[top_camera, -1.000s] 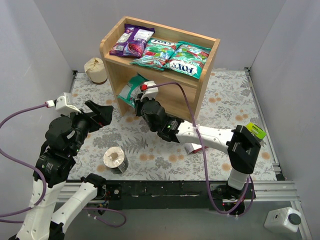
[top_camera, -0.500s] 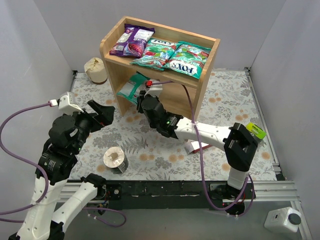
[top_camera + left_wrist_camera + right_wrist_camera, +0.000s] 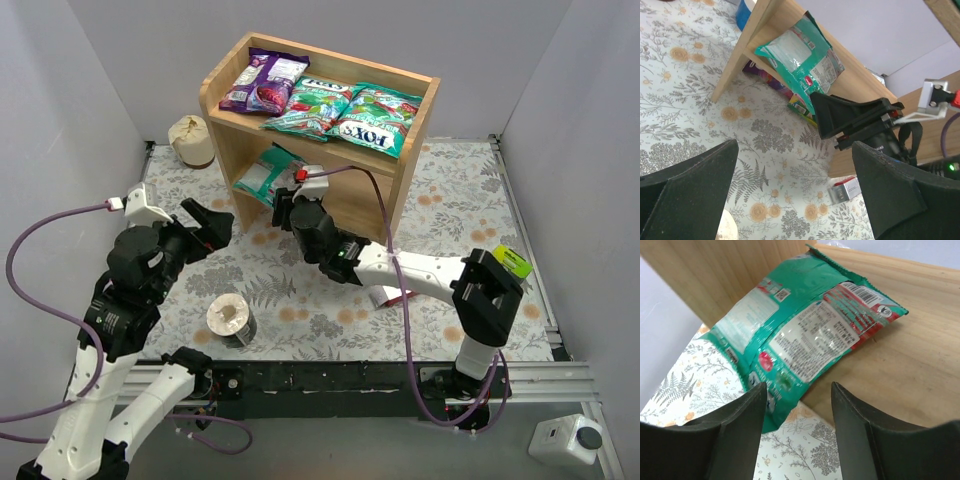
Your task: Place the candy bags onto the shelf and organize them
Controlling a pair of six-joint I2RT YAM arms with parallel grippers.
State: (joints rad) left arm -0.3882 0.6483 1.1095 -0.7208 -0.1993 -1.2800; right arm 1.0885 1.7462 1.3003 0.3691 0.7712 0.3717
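Left arm (image 3: 120,310): black joint housings, white link shells.
Right arm (image 3: 425,272): white forearm shell, black joints.
Cables (image 3: 62,215): purple, one per arm, white end connector on left, red on right.
Left gripper (image 3: 795,145): matte black wedge fingers.
Right gripper (image 3: 799,385): matte black wedge fingers, red tab (image 3: 300,176) at wrist.

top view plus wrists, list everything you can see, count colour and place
table: 1, floral cloth
shelf: 1, light wood, far centre
purple bag: 1, top tier, left
top green bags: 2, teal-green, top tier, middle and right
lower green bag: 1, teal-green, lower tier, overhanging the front
magenta bag: 1, under shelf, mostly hidden
beige roll: 1, left of shelf
grey roll: 1, near left
box: 1, red-white, under right arm
left gripper: open, empty
right gripper: open, at lower green bag
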